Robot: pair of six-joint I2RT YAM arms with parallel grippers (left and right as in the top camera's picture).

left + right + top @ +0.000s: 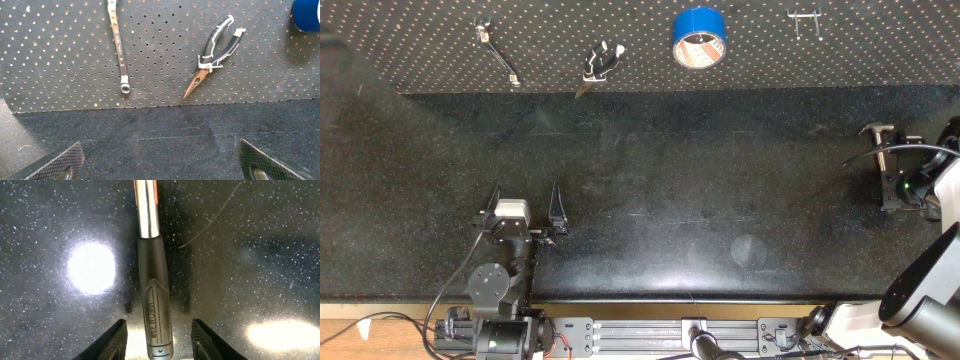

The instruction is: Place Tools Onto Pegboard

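Pegboard (750,65) along the far edge of the desk (700,180) already carries a wrench (498,55), pliers (600,64) and a blue tape roll (699,38); one bare hook (805,22) stands free toward the right. The hammer (152,280), the one tool not yet hung, lies flat at the desk's far right. The right gripper (159,325) is spread, fingers straddling the black handle without pinching it, so the grasp looks to be the step in hand. Next it likely must clamp the handle, lift, and bring the head to that hook. The left gripper (525,195) hangs released over the desk's left.
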